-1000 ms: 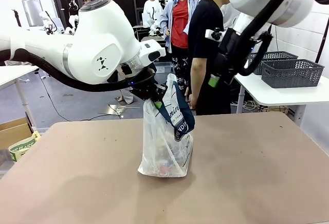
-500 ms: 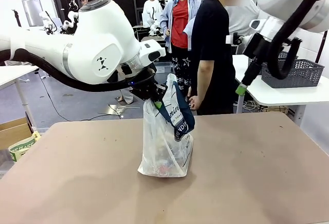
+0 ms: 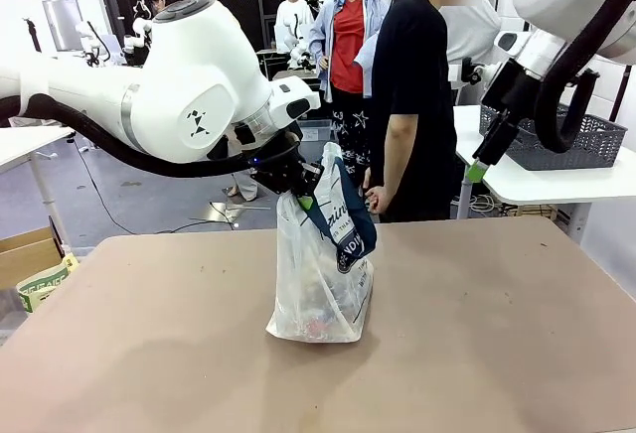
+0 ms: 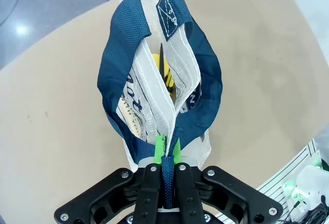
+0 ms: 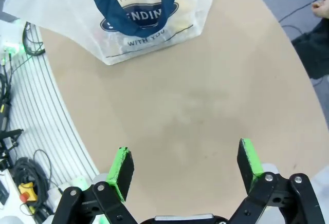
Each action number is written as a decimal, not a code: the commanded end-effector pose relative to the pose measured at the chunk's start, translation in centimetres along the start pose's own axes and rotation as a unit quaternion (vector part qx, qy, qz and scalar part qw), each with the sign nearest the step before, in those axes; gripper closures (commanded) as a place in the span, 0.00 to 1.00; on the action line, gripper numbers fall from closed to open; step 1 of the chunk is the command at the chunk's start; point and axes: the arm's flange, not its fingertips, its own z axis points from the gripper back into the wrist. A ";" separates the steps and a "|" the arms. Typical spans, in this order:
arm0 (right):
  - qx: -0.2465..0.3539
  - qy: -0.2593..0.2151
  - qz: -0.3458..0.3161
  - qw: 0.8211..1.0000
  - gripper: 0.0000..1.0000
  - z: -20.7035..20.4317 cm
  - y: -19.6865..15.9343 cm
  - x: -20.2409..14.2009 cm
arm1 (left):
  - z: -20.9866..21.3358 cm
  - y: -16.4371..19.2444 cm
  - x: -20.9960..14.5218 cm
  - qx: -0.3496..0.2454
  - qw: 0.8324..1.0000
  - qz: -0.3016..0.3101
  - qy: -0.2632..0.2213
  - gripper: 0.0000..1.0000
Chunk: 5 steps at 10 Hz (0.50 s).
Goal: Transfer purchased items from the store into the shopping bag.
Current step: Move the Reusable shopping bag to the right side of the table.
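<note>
The translucent white shopping bag point(image 3: 323, 279) stands on the brown table, its navy strap handle point(image 3: 343, 219) held up. My left gripper point(image 3: 301, 195) is shut on that strap, and in the left wrist view the strap runs between the green pads point(image 4: 159, 149) of the gripper point(image 4: 167, 152). Down the bag's mouth I see a yellow item point(image 4: 157, 62) with a thin black piece across it. Red packets point(image 3: 316, 327) show through the bag's bottom. My right gripper point(image 3: 477, 169) hangs high at the right, open and holding nothing point(image 5: 186, 162), with the bag point(image 5: 139, 13) far ahead of it.
A person in black point(image 3: 409, 95) stands at the table's far edge. A dark grey mesh basket point(image 3: 596, 140) sits on a white side table point(image 3: 556, 183) behind my right arm. A cardboard box point(image 3: 25, 254) is at the left.
My right arm has swung from the middle out to the right and a little lower. The person has shifted slightly. The left gripper and the bag have stayed put.
</note>
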 end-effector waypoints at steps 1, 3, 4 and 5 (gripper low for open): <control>0.009 0.003 0.000 1.000 0.00 0.0 -0.2 0.2 | 0.0 0.1 0.0 -0.003 1.000 0.004 0.000 1.00; 0.009 0.003 0.000 1.000 0.00 0.0 -0.2 0.2 | 0.0 0.1 0.0 -0.003 1.000 0.004 0.000 1.00; 0.009 0.003 0.000 1.000 0.00 0.0 -0.2 0.2 | 0.0 0.1 0.0 -0.003 1.000 0.004 0.000 1.00; 0.009 0.003 0.000 1.000 0.00 0.0 -0.2 0.2 | 0.0 0.1 0.0 -0.003 1.000 0.004 0.000 1.00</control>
